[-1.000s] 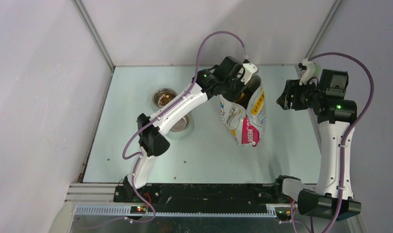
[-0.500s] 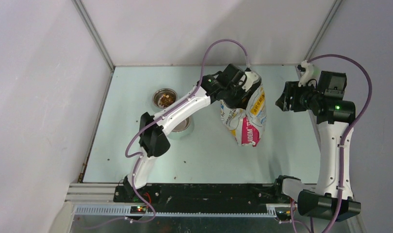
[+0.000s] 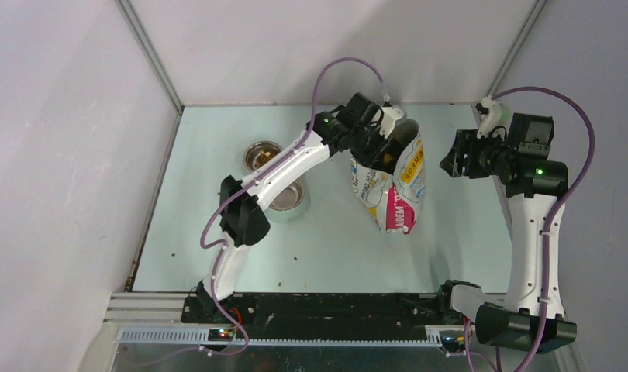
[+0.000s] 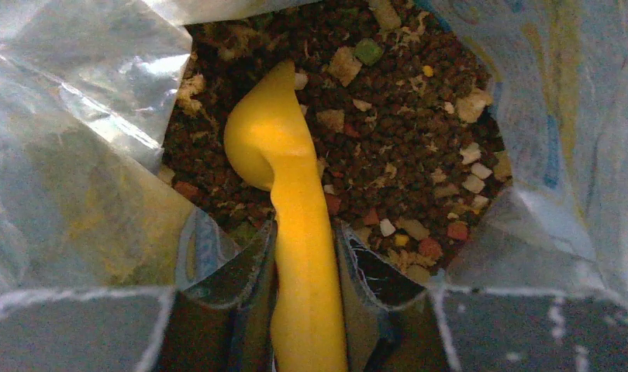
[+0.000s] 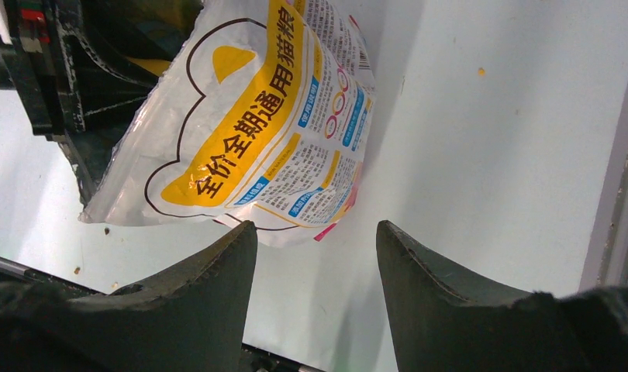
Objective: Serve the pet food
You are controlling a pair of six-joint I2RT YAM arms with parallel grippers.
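The printed foil bag (image 3: 396, 186) stands in the middle of the table, its mouth at the far end. My left gripper (image 3: 388, 143) is inside that mouth, shut on the handle of the yellow scoop (image 4: 291, 225). The scoop's bowl lies face down on the pet food (image 4: 404, 124), a heap of dark brown kibble with paler bits inside the bag. One steel bowl (image 3: 263, 155) at the left holds some kibble. A second steel bowl (image 3: 289, 198) sits nearer, partly under my left arm. My right gripper (image 3: 453, 161) is open and empty, hovering right of the bag (image 5: 257, 124).
The table's right edge rail (image 5: 617, 194) runs close to my right gripper. A few stray kibble bits (image 3: 295, 258) lie on the table in front of the bowls. White walls enclose the table on the left, back and right.
My left wrist has swung a little to and fro at the bag's mouth and sits slightly further left now. The right arm has barely moved.
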